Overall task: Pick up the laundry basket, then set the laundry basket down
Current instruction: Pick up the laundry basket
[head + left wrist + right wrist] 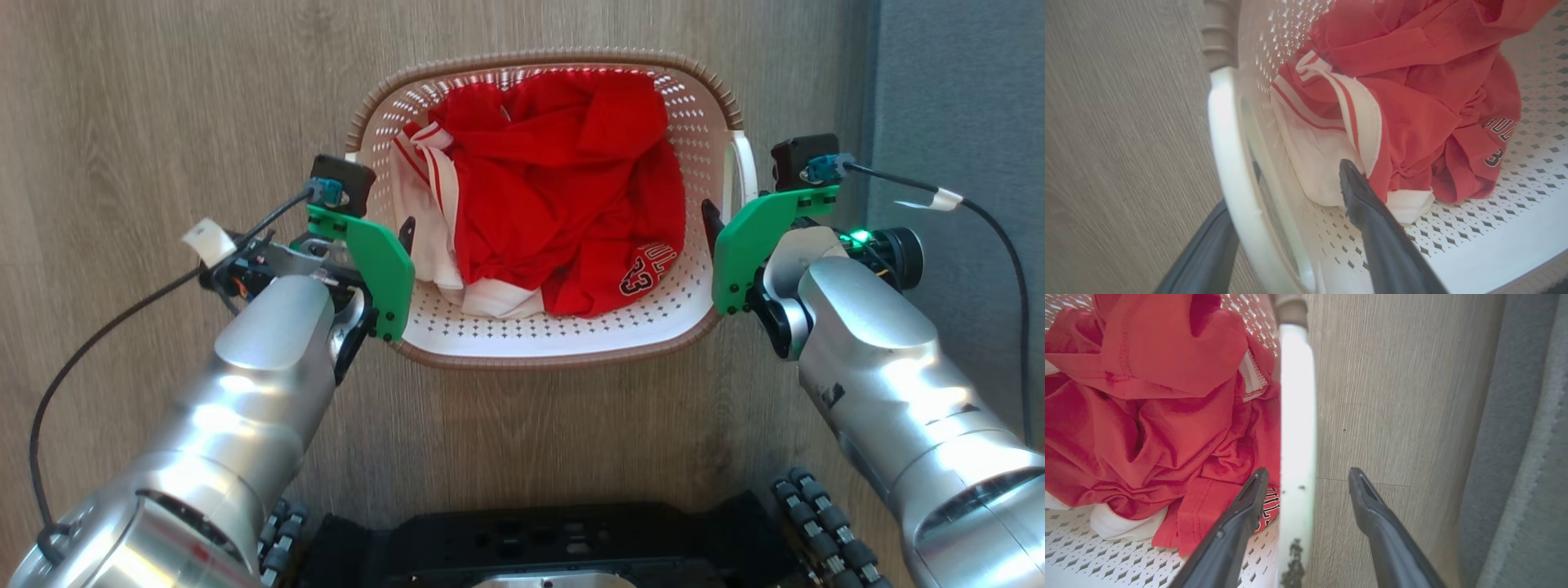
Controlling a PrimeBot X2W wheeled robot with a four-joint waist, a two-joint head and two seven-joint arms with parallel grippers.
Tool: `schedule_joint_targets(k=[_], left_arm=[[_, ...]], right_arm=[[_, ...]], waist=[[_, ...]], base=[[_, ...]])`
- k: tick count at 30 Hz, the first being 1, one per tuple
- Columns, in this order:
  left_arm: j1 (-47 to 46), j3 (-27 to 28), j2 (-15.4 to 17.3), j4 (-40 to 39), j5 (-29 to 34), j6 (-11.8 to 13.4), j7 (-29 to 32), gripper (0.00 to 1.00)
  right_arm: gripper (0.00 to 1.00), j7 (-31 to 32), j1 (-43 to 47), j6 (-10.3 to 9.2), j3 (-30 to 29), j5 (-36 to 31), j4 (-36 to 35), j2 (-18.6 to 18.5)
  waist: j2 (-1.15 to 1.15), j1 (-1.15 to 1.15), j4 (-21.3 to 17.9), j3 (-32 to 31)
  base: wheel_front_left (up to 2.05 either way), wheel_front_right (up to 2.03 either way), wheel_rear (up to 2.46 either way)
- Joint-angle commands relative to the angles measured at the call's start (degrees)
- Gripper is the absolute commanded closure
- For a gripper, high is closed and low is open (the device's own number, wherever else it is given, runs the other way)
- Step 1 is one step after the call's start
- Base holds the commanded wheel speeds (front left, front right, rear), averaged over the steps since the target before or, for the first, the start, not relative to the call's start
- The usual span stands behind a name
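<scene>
On the wood-grain floor (147, 106), straight ahead of the robot's base, sits the laundry basket (563, 356), heaped with red and white clothes (555, 188). From where I stand, an arm reaches to each side of it. The left gripper (1300, 166) is spread wide astride the white left handle (1229, 155), one finger inside the basket near the white cloth and the other outside, passing beneath the handle. It grips nothing. The right gripper (1308, 472) is likewise parted around the right handle (1296, 416). Its inner finger is close beside the handle and its outer finger clear of it over the floor, near a grey mat (1527, 416).
</scene>
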Motion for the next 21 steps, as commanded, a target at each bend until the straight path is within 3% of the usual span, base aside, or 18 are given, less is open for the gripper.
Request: schedule_joint_targets(k=[1,21], left_arm=[[-0.2,-0.29,1.14,-0.45,-0.9,-0.23,0.78,0.0],[-5.1,-7.94,1.14,-0.87,-7.37,1.12,2.59,0.0]], right_arm=[[0.0,0.31,1.32,0.39,1.42,1.03,-0.22,0.72],[0.0,-0.57,-3.83,0.39,5.96,5.1,4.1,0.72]], waist=[[0.0,0.0,0.15,0.78],[0.0,0.0,1.76,5.6]], base=[[0.0,0.0,0.0],[0.0,0.0,0.0]])
